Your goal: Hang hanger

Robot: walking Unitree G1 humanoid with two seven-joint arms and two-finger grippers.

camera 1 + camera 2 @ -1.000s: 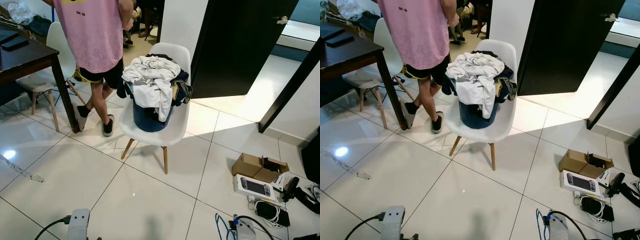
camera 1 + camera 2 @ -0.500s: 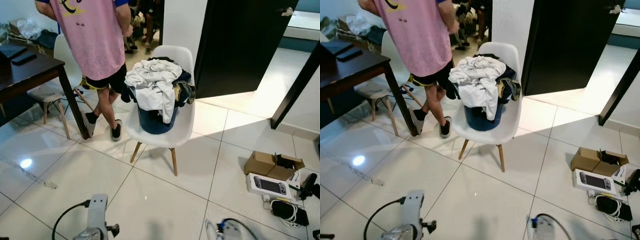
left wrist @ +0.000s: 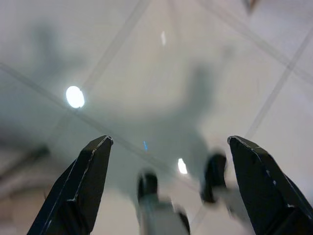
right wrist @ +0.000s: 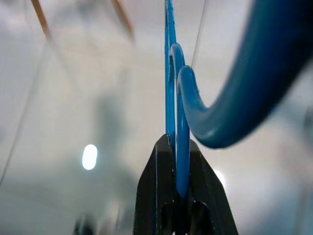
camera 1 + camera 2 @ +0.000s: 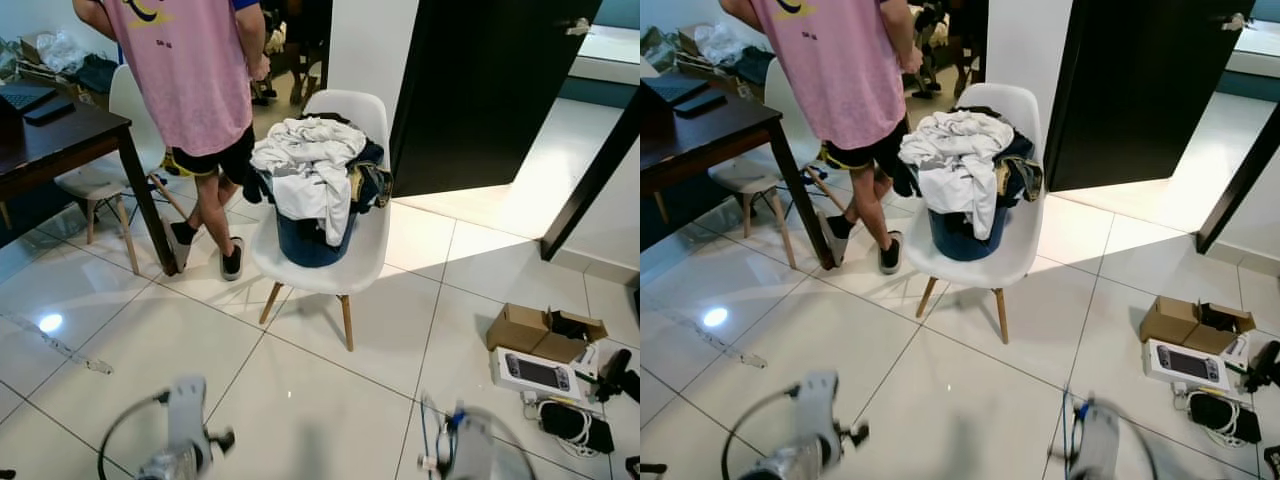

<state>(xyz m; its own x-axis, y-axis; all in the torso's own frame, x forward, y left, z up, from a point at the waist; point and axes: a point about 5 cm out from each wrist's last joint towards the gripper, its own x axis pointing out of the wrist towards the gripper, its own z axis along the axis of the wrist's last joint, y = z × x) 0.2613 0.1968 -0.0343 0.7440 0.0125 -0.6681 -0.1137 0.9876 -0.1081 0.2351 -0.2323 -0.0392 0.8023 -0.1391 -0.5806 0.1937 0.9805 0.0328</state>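
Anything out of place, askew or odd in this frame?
Yes. A dark blue laundry basket, overflowing with clothes, stands on the seat of a white chair instead of the floor. Cardboard boxes and cables lie loose on the tiled floor. The right gripper grips a blue hanger.

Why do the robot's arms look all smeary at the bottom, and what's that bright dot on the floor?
In the left eye view the left gripper and right gripper are smeared by motion blur, while the chair is sharp. The bright dot is glare from a lamp on the glossy floor. In the right wrist view the blue hanger is sharp between the fingers but its near hook is out of focus.
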